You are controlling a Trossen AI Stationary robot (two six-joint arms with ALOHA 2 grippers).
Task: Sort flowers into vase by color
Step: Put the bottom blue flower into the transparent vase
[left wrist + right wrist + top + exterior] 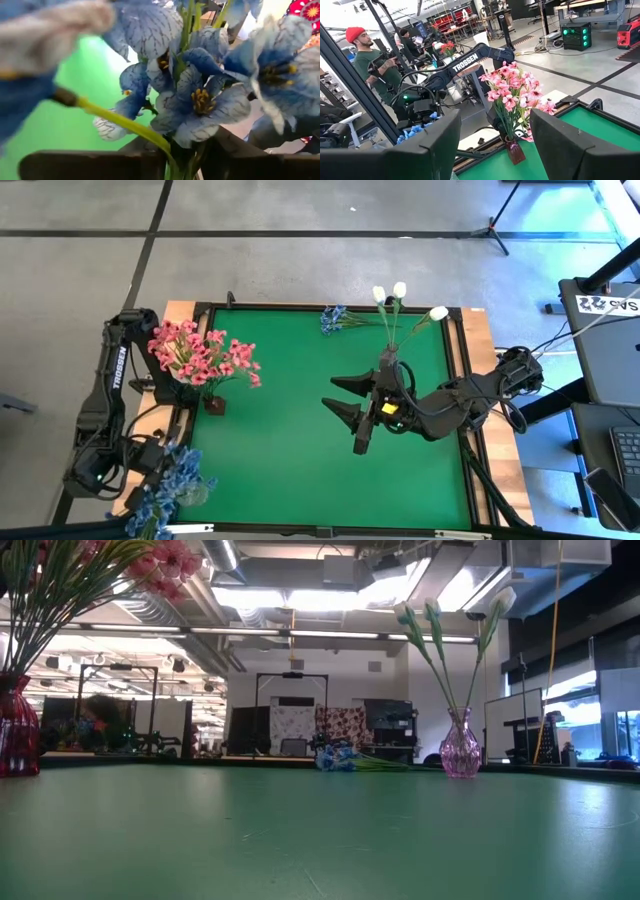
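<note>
My left gripper (150, 470) sits at the table's near-left corner, shut on a bunch of blue flowers (172, 492) whose blossoms (200, 95) fill the left wrist view. Pink flowers (203, 358) stand in a red vase (214, 404) at the left side. White tulip buds (400, 290) stand in a pink glass vase (460, 745) at the far right. One blue sprig (335, 318) lies flat on the mat by the far edge. My right gripper (348, 402) hangs open over mid-table, just left of the tulip vase, touching nothing. My left gripper holds the blue flowers by their green stems (181, 152), just below the blossoms, pinched between the two dark fingers (125, 162). The blossoms stick out beyond the fingertips. The lower ends of the stems are hidden behind the gripper.
Raised dark frame and wooden border (478, 380) run around the green mat. Open mat lies in the middle and near half (300, 470). The right wrist view shows people (367, 60) standing in the room beyond the left arm (465, 62). A tripod foot (495, 225) stands on the floor.
</note>
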